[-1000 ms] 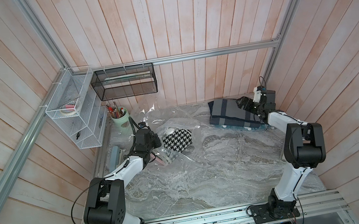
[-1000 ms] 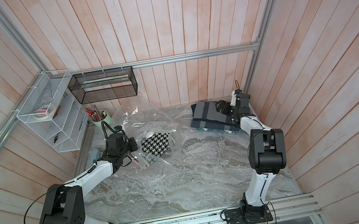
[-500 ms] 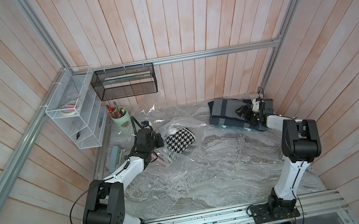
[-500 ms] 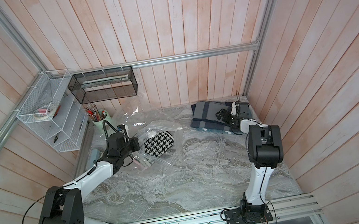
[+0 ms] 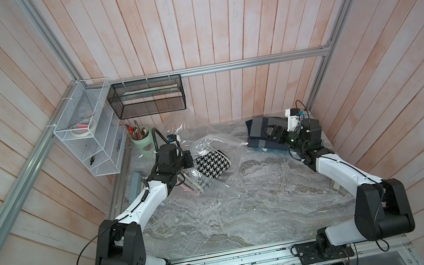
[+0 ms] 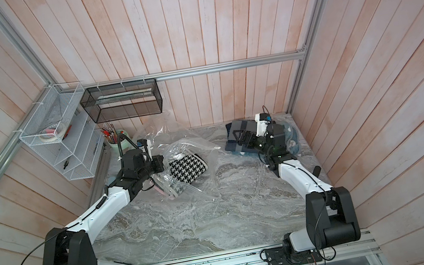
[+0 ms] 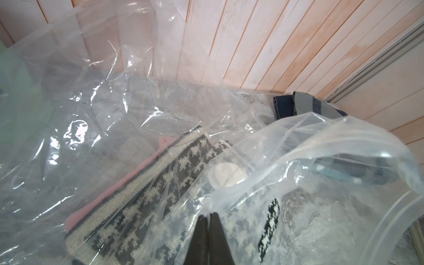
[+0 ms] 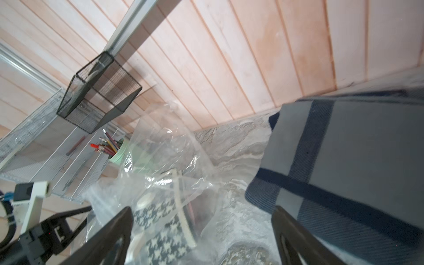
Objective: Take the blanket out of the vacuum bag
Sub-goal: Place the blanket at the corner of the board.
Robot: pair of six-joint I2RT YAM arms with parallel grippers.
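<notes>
The vacuum bag (image 5: 206, 143) lies crumpled on the counter (image 5: 218, 218), at its far left, with a houndstooth cloth (image 5: 213, 165) inside it. The grey plaid blanket (image 5: 258, 131) lies far right, outside it. Your left fingers (image 7: 199, 241) are clenched on the bag's plastic; your right fingers (image 8: 120, 219) stand released beside that blanket.

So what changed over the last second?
Right end effector, open and empty, shifted across the plaid blanket toward the bag while its elbow dropped low. Left end effector stays shut on the bag; houndstooth blanket still inside, plaid blanket unmoved.
</notes>
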